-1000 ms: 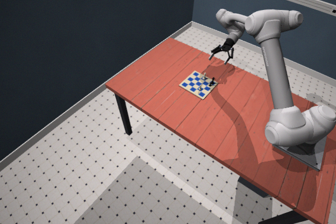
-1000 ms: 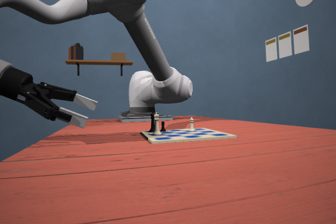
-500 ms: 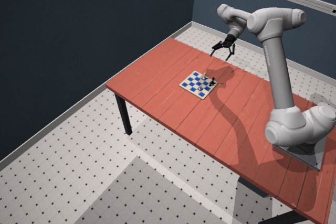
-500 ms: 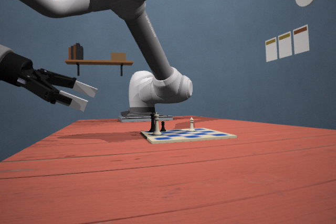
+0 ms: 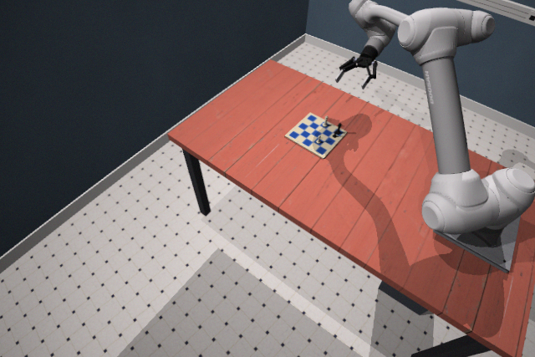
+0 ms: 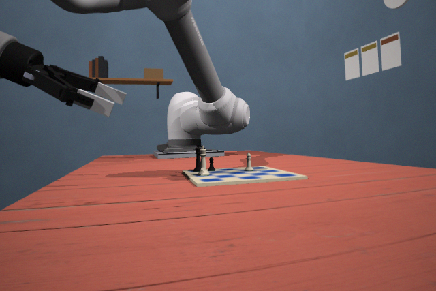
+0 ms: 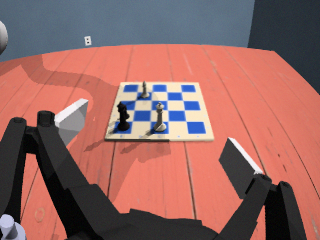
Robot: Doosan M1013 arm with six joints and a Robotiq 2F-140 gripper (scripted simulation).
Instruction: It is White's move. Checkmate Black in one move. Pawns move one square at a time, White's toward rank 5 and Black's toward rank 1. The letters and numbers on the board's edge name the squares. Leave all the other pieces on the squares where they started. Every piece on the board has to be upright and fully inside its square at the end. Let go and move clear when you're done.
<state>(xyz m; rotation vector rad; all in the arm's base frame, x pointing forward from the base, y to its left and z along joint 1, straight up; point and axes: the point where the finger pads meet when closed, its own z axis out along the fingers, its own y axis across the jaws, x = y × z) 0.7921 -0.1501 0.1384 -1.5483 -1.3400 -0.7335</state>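
A small blue and cream chessboard (image 5: pixel 316 135) lies on the red table. Two white pieces stand on it, a tall one (image 6: pixel 203 161) and a shorter one (image 6: pixel 248 161). A tall black piece (image 6: pixel 197 159) and a small black pawn (image 6: pixel 211 163) stand at the board's edge nearest the robot base. In the wrist view the board (image 7: pixel 162 110) lies ahead, with the black piece (image 7: pixel 123 115) at its left and a white piece (image 7: pixel 160 116) beside it. My gripper (image 5: pixel 352 79) hangs open and empty, high above the table's far side and well away from the board. It also shows in the exterior view (image 6: pixel 114 99) and the wrist view (image 7: pixel 156 136).
The robot base (image 5: pixel 475 210) stands on a metal plate at the table's right end. The arm's shadow falls across the table and touches the board. A wall shelf (image 6: pixel 131 80) with boxes hangs behind.
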